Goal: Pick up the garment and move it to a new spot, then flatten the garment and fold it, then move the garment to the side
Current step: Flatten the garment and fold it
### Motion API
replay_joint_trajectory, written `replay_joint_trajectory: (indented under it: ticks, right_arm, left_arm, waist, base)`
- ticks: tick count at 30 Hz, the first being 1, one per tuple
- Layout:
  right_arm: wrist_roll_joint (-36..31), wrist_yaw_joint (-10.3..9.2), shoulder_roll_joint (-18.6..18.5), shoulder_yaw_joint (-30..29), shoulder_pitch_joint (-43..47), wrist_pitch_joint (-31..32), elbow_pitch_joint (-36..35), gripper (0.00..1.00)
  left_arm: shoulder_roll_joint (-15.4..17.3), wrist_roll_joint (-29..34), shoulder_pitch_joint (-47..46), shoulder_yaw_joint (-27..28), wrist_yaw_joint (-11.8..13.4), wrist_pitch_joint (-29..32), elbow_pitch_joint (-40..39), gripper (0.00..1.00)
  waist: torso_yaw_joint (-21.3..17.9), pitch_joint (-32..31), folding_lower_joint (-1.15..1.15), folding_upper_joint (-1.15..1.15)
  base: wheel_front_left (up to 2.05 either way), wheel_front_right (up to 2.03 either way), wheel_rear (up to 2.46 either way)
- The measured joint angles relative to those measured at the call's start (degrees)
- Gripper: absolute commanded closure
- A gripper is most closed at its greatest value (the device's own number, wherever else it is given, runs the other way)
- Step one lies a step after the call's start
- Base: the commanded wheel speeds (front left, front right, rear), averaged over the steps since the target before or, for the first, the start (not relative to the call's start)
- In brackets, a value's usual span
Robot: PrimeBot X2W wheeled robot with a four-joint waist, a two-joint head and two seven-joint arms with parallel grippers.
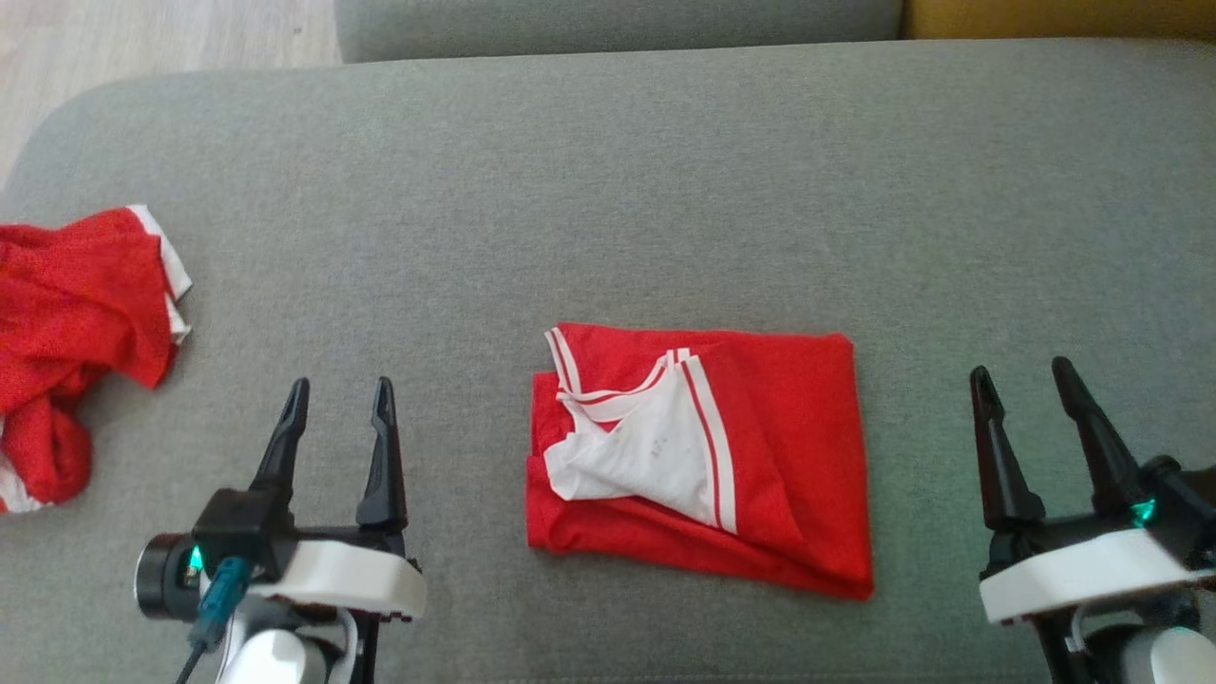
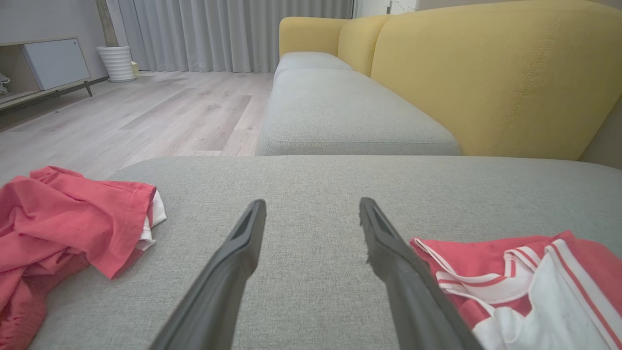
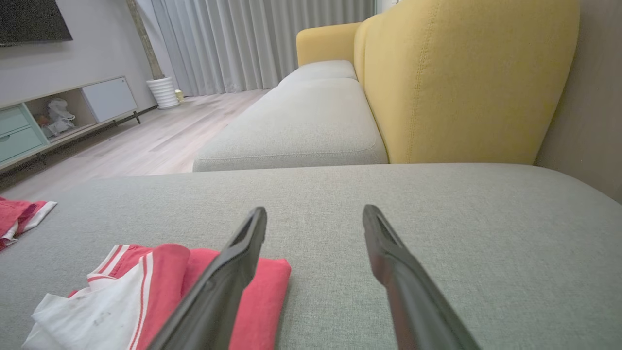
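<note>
Garment (image 1: 703, 456), in the head view, lies folded into a rough rectangle at the centre of the grey cushion (image 1: 608, 190), with white lining and striped trim on top toward its 9 o'clock side. The left gripper (image 1: 341, 385) sits at its 8 o'clock and the right gripper (image 1: 1020, 370) at its 4 o'clock. Both are well apart from the cloth, jaws spread wide and holding nothing. A crumpled red heap (image 1: 66, 323) lies at the frame's 9 o'clock edge.

In the left wrist view the trimmed edge lies at 4 o'clock, just beside one finger, and the heap is at 8 o'clock.

In the right wrist view the plain red fold lies at 7 o'clock, partly behind a finger. Bare cushion spreads from 12 to 3 o'clock.

Folding looks nearly done, so a last fold to hide the white flap is probably the step in hand, before any move aside. For that move, both grippers should come in low at opposite edges, pinch every layer at once, lift little and travel at one pace. The loose white flap seems likeliest to slip open. The bare 3 o'clock side looks safer than the heap's.
</note>
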Motion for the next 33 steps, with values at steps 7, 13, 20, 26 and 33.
replay_joint_trajectory:
  ticks: [7, 13, 20, 26, 33]
  right_arm:
    - [0.5, 0.00, -0.1, 1.0, -1.1, 1.5, 5.2, 1.00]
    - [1.8, 0.00, -0.2, 4.9, -8.2, 0.7, 16.6, 1.00]
    - [4.9, 0.00, -0.2, 12.7, -13.2, -1.2, 27.6, 1.00]
    - [8.4, 0.00, -0.6, 20.7, -14.1, -3.0, 28.0, 1.00]
    - [11.9, 0.00, -3.4, 30.6, -13.8, -2.3, 21.6, 1.00]
  left_arm:
    - [-0.3, 0.0, -1.5, -1.1, -0.2, 0.0, -0.1, 0.00]
    - [-2.2, 0.0, -5.2, -2.1, -1.3, 0.0, 0.2, 0.00]
    - [-3.9, 0.1, -6.3, -2.4, -2.2, -0.1, 1.0, 0.00]
    - [-4.7, 1.0, -6.3, -1.7, -2.6, -0.1, 0.9, 0.00]
    - [-5.0, 1.9, -6.0, 0.2, -2.9, -0.1, 0.5, 0.00]
  waist:
    - [2.3, 1.5, 0.00, 0.00]
    - [6.2, 3.0, 0.00, 0.00]
    - [10.5, 4.3, 0.00, 0.00]
    - [10.9, 4.3, 0.00, 0.00]
    - [8.4, 3.8, 0.00, 0.00]
  base:
    - [0.00, 0.00, 0.00]
    - [0.00, 0.00, 0.00]
    - [0.00, 0.00, 0.00]
    - [0.00, 0.00, 0.00]
    - [0.00, 0.00, 0.00]
